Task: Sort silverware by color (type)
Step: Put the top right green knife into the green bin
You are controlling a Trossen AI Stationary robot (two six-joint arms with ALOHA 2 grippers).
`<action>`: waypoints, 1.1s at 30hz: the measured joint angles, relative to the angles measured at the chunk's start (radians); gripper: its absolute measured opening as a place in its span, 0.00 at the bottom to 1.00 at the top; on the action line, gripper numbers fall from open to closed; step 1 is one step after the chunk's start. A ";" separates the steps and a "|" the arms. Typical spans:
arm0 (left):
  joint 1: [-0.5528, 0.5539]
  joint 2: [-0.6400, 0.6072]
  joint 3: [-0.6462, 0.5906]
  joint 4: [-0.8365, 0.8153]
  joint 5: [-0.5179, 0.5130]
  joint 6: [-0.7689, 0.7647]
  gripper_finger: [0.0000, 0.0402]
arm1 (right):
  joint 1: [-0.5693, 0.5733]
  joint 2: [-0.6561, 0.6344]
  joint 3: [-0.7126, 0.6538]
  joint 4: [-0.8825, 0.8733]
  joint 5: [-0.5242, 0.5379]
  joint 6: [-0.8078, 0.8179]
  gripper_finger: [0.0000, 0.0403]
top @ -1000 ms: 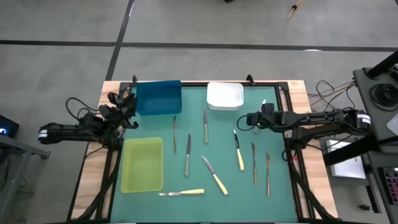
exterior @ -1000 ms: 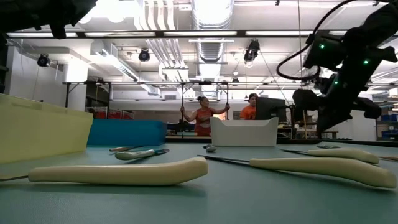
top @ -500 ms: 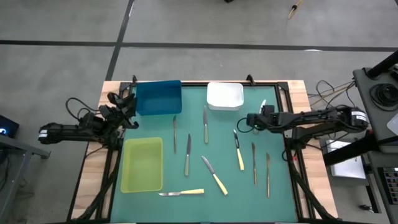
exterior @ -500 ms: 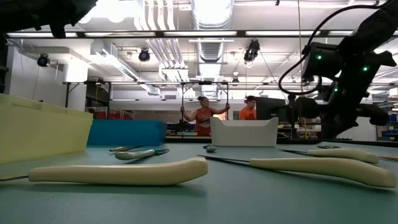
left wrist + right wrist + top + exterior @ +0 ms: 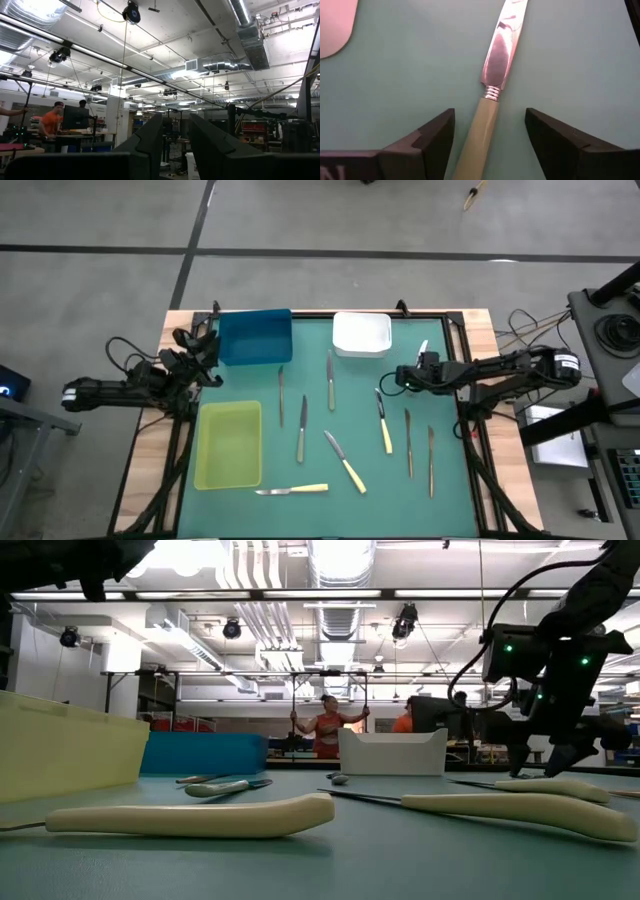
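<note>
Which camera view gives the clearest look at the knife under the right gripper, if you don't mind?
The right wrist view: the knife fills it, between the open right gripper. High view shows it small; low view side-on; left wrist view, nothing.

Right gripper [image 5: 402, 377] beside a yellow-handled knife [image 5: 383, 421]

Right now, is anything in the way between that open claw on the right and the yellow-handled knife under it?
Nothing visible. The right claw stands open directly over the knife, its fingers on either side of the pale handle, with only bare green mat around it.
</note>
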 joint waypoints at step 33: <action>0.000 0.000 0.000 0.001 0.000 0.000 0.19 | 0.000 0.123 0.000 0.048 0.035 0.000 0.08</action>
